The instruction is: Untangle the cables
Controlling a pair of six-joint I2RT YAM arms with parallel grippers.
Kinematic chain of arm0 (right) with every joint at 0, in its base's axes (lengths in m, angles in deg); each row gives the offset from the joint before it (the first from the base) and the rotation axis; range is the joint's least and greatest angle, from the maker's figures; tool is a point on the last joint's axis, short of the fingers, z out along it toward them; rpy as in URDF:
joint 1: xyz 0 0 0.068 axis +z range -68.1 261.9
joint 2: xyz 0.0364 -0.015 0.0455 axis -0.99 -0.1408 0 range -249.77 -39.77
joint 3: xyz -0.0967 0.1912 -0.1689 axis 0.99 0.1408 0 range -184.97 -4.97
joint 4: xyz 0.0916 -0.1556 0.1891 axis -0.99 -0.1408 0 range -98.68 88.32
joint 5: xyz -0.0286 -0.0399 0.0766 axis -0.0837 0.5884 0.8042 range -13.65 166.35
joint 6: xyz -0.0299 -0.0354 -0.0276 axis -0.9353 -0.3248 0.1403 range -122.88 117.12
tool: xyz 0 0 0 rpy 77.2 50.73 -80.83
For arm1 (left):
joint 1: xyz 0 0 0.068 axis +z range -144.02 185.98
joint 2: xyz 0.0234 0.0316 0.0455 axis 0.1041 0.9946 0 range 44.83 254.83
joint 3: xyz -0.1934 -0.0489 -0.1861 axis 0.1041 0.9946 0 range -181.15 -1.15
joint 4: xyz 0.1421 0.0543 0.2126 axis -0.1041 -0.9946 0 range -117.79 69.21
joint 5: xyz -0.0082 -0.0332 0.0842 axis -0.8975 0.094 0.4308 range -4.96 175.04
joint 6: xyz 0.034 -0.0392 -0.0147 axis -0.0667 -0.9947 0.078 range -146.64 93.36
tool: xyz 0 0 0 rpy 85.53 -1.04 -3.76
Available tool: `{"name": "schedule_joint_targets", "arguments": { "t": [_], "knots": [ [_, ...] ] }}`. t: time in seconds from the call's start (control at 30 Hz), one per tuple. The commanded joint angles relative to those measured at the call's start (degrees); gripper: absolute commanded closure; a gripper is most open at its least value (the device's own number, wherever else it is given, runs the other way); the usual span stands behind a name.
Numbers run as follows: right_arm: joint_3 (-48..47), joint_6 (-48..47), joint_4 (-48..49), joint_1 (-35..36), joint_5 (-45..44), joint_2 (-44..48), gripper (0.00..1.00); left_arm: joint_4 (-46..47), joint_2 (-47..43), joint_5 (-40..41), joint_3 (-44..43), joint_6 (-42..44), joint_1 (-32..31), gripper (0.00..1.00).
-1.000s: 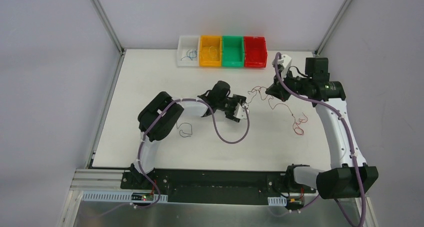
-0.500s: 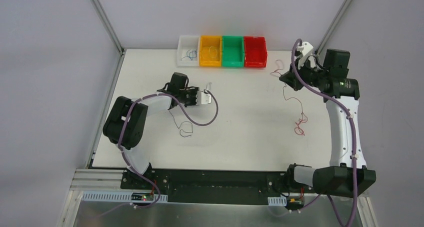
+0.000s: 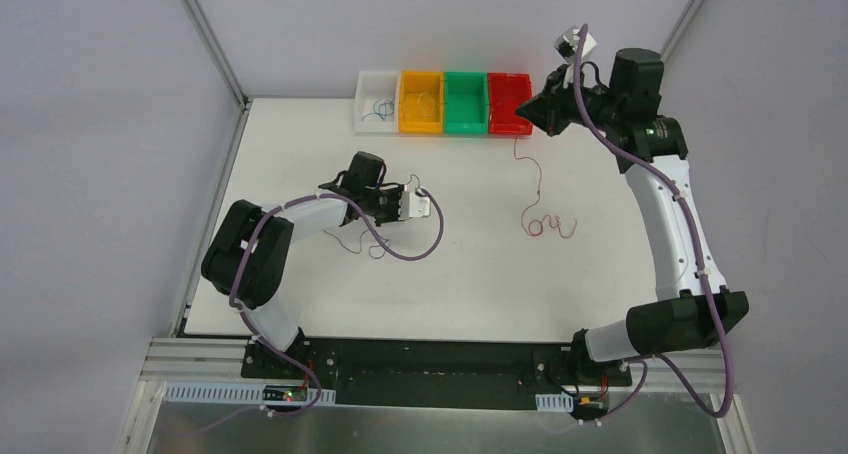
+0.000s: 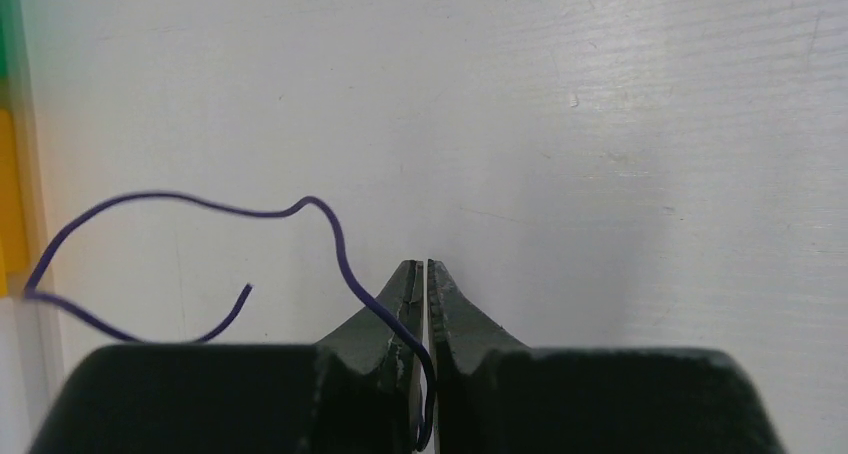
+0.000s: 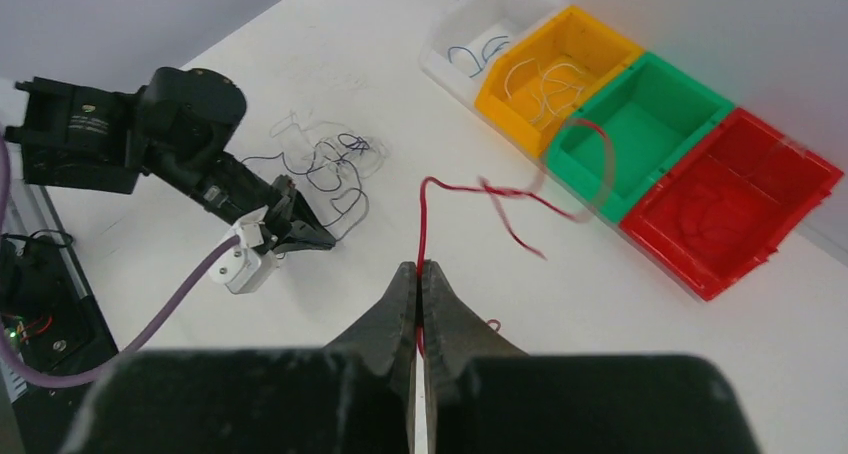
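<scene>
Both grips pinched tight.
The left gripper (image 4: 427,269) holds the blue wire (image 4: 200,202), looping leftward; right gripper (image 5: 419,269), red wire (image 5: 423,214) ahead.

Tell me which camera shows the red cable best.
Top external: the red cable shows whole, from the right gripper down to its curled end. Right wrist shows the pinch in its shut jaws up close, the rest blurred. Left wrist shows none of it, only a dark blue cable.

No legible text, label, brand or number on anything
</scene>
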Motion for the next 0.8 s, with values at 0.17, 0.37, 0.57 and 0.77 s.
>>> {"name": "schedule_joint_targets", "arguments": {
  "t": [0.17, 0.37, 0.57, 0.77],
  "knots": [
    [13.9, -13.7, -15.5, -12.0, -7.2, 7.1, 1.0, -0.9, -6.1, -0.7, 1.4, -5.6, 0.3, 0.92],
    [19.6, -16.5, -16.7, -10.8, -8.8, 0.7, 1.0, -0.9, -4.6, -0.6, -0.7, -8.5, 0.1, 0.91],
    [16.5, -15.3, -18.2, -7.0, -13.6, -10.8, 1.0, -2.7, -2.8, 1.2, -4.2, -11.0, -0.7, 0.89],
    [14.3, -21.2, -28.0, -7.0, -17.7, -15.1, 0.63, -3.2, -3.7, 2.3, -3.9, -11.7, -0.8, 0.87]
  ]
}}
